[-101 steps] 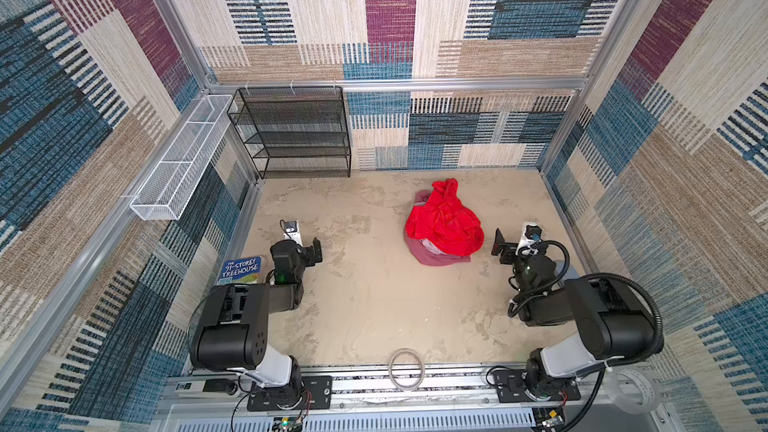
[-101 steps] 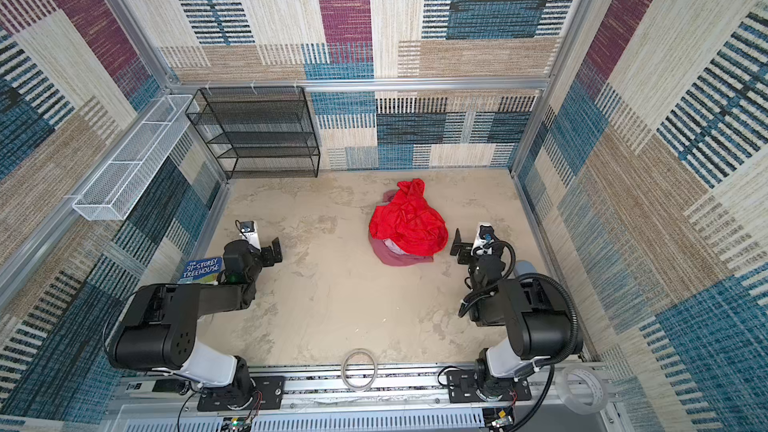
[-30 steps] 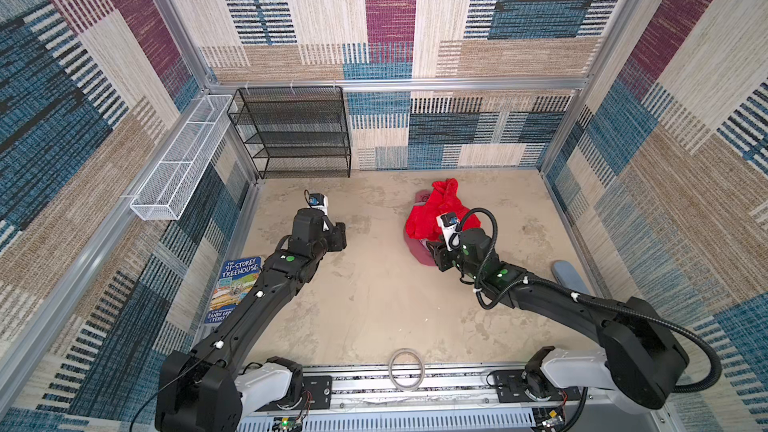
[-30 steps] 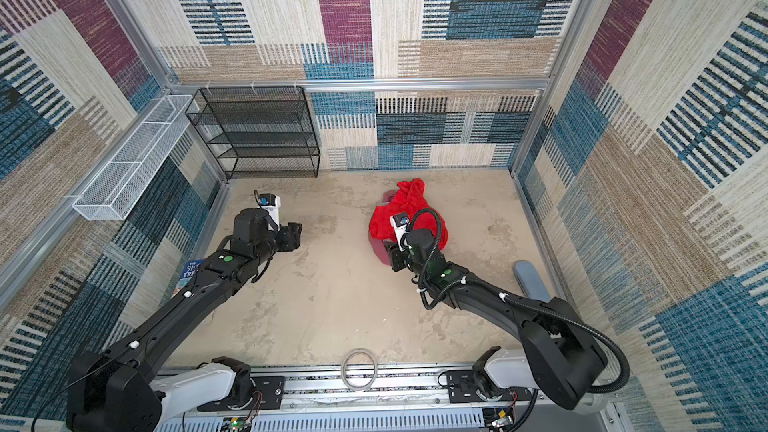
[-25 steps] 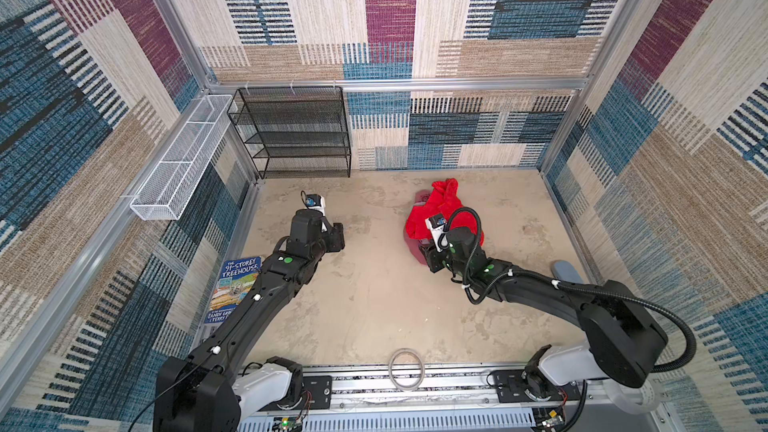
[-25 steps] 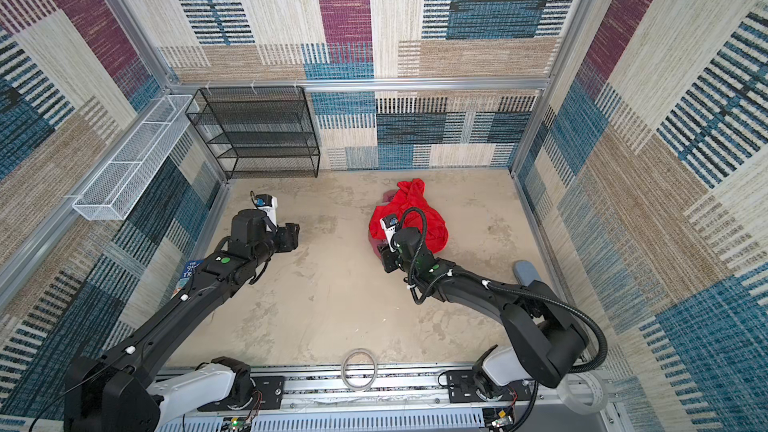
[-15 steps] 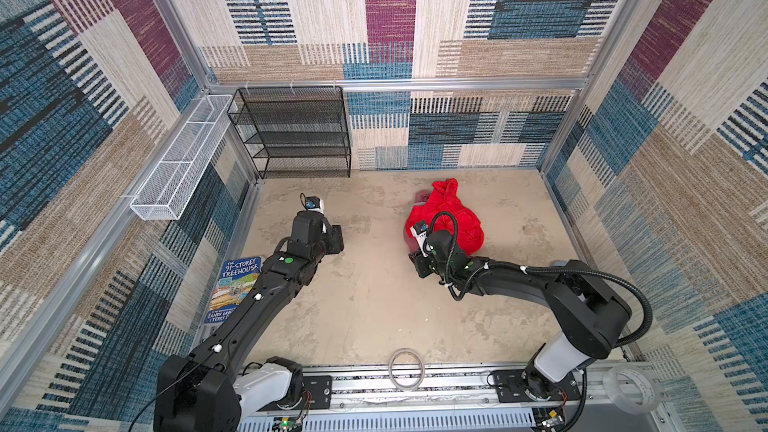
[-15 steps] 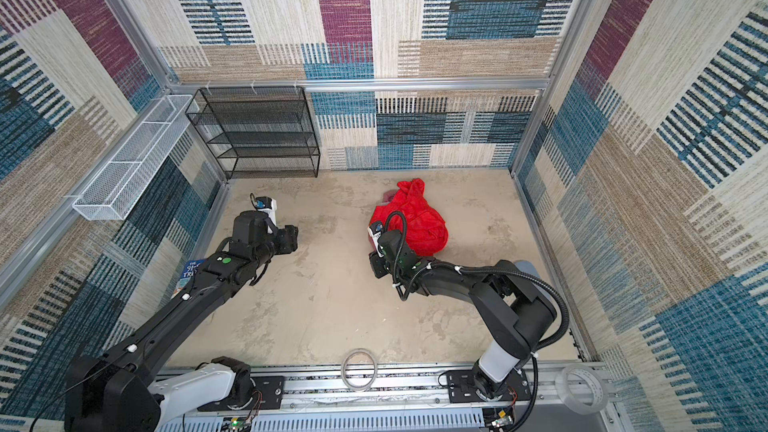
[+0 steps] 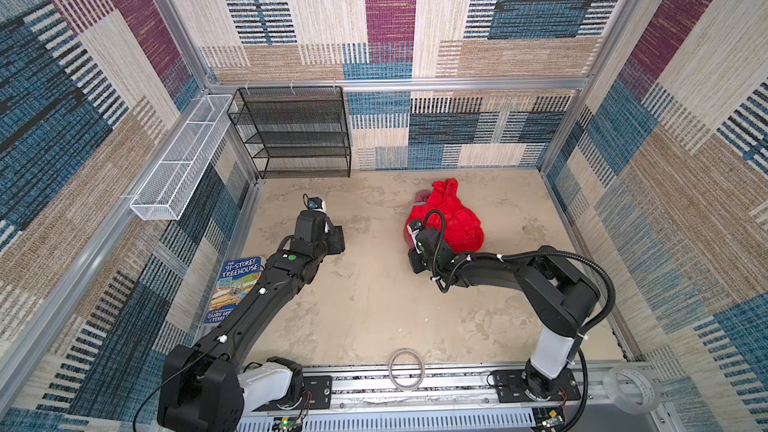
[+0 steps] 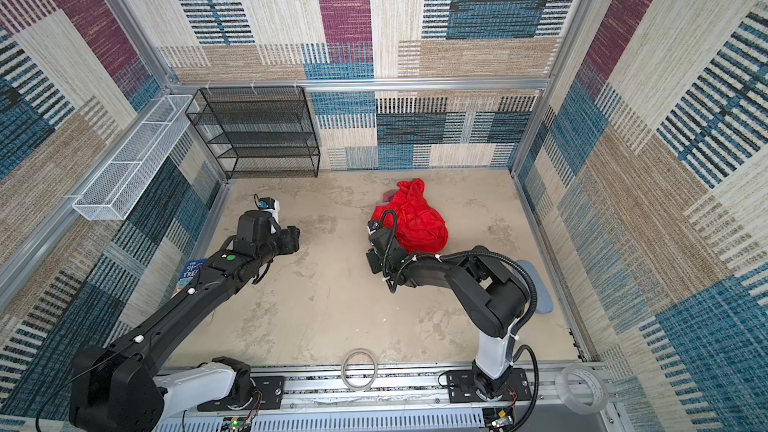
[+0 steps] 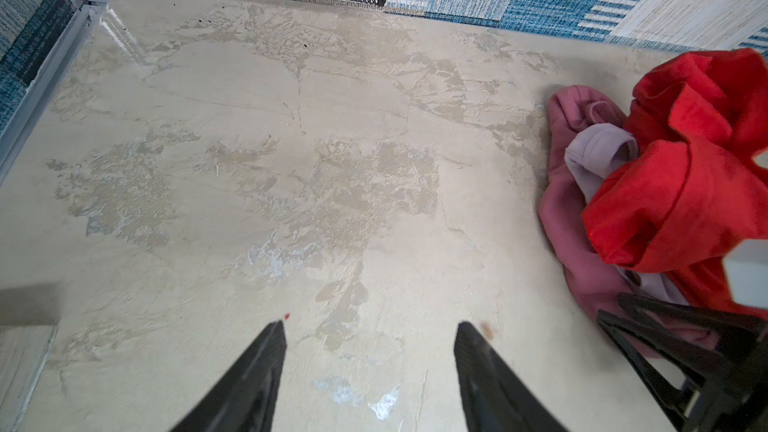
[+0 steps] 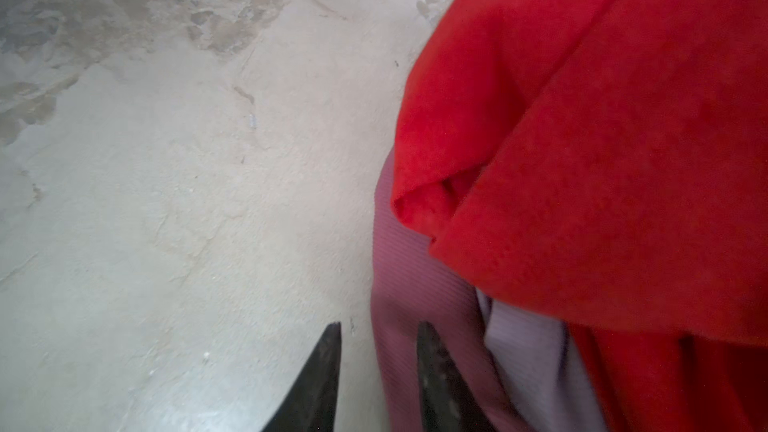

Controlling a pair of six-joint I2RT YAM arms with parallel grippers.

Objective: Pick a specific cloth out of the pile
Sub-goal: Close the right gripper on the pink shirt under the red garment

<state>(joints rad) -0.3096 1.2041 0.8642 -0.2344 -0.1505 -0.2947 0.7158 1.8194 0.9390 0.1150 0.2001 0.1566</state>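
The left tool hangs spread and empty over the bare desk, well apart from the pile. The right tool sits at the pile's edge, its jaws narrowly apart, straddling the rim of the dusty pink cloth (a gap shows, so no pinch). That cloth lies under the red cloth, beside a lilac cloth. A book by the left wall reads "91-Storey Treehouse".
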